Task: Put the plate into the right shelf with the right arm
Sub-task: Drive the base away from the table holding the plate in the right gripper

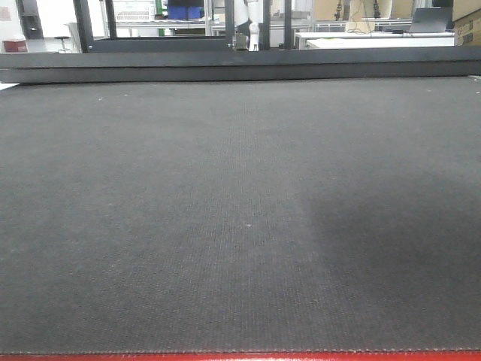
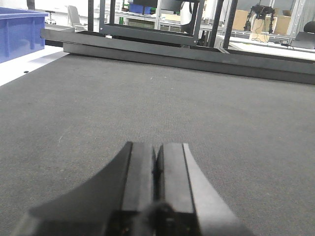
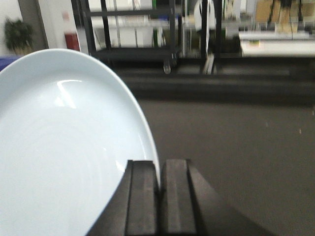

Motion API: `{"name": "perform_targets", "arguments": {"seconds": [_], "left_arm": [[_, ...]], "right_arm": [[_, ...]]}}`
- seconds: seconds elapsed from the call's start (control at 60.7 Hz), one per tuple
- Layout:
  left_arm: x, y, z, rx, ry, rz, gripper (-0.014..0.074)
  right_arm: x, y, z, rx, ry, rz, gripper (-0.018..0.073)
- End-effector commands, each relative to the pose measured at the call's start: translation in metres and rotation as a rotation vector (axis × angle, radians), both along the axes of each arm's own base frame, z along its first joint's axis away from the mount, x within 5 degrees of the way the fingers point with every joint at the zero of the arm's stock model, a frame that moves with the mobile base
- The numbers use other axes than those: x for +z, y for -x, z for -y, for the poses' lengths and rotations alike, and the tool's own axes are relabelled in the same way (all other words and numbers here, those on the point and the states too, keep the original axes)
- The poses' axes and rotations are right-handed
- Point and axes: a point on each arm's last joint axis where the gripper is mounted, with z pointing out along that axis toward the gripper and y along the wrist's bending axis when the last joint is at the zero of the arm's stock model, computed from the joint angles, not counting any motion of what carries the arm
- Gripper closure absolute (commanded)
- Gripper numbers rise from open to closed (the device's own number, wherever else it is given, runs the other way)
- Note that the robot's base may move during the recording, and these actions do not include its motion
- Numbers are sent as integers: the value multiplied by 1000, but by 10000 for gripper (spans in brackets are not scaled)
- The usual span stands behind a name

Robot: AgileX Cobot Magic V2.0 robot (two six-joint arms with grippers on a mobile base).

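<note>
plate (image 3: 64, 157), gripped at its rim by the right gripper (image 3: 158, 196), black table (image 1: 240, 226) beyond it
round, shallow, glossy white, smooth edge; jaws almost shut on the thin rim, so the slick plate may pivot or slip in carriage; table top matte, woven; left gripper (image 2: 156, 182) closed, empty; right shelf not identifiable.

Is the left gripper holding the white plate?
No, the left gripper is shut on nothing over the black table top; the right gripper pinches the plate by its rim.
</note>
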Motion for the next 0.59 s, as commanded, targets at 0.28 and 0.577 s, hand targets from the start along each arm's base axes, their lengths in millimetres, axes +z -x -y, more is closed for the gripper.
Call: {"name": "perform_targets", "arguments": {"seconds": [0.28,0.577], "left_arm": [[6,1,0,0,11,92,643],[6,1,0,0,11,92,643]], "right_arm": [[27,12,0,31,-35,234,505],[27,12,0,31,-35,233,505]]}}
